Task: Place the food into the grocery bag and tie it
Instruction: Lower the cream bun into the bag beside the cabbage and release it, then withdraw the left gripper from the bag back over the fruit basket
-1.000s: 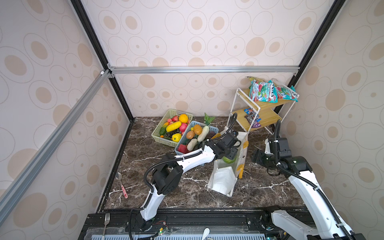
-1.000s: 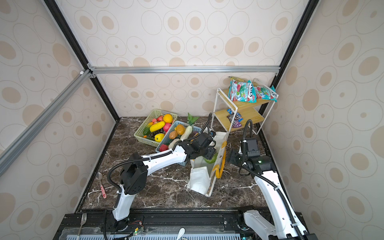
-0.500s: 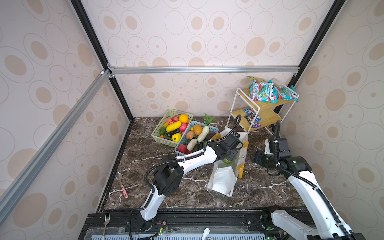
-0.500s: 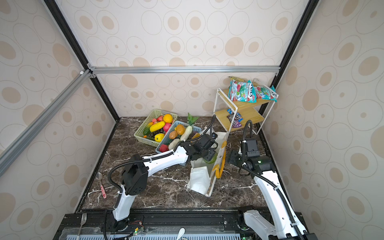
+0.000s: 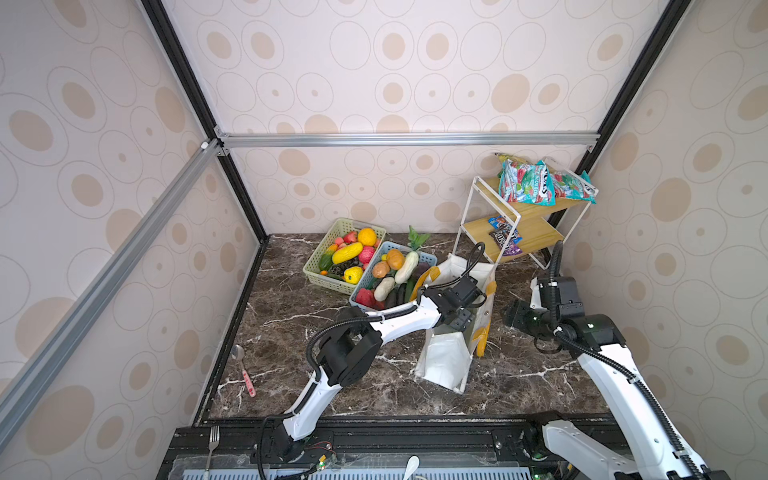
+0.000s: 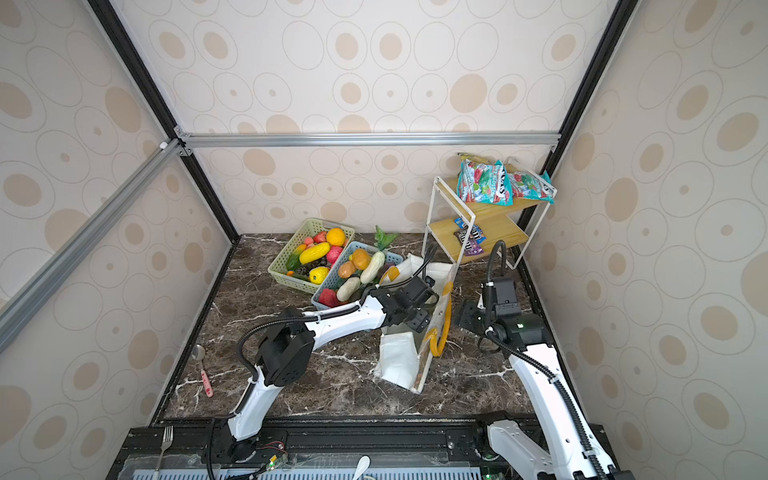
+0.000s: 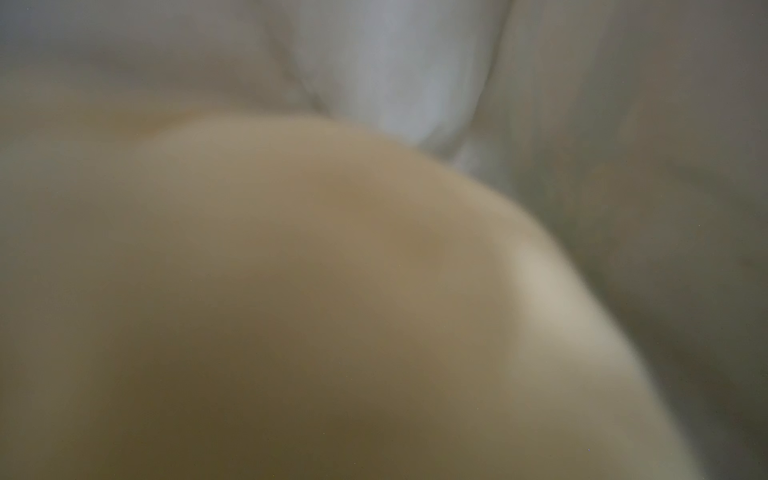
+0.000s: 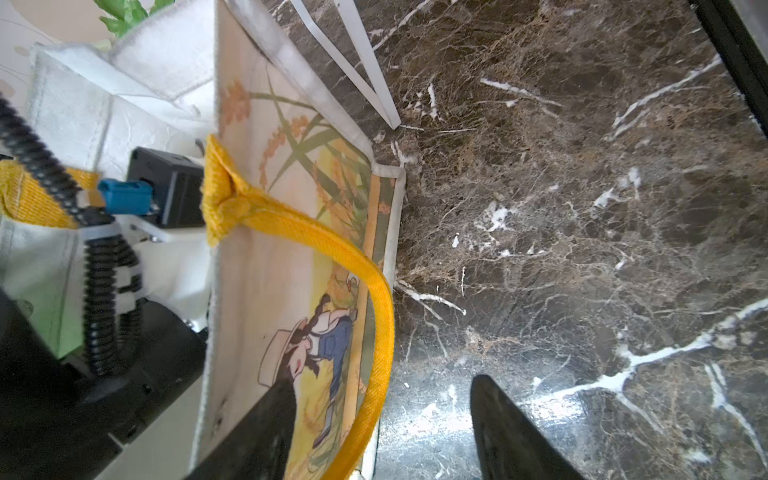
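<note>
Marble top (image 5: 316, 374), L hand (image 5: 459, 321) still in grocery bag (image 5: 444, 361)

Woven cloth grocery bag (image 8: 249, 270), glossy marble tabletop (image 8: 582, 208)

The left gripper (image 5: 457, 316) has sunk a little deeper into the open mouth of the grocery bag (image 5: 444, 366). The green food that showed just under it a second ago, at the bag's mouth, is now hidden behind the gripper's black body in both top views.
</note>
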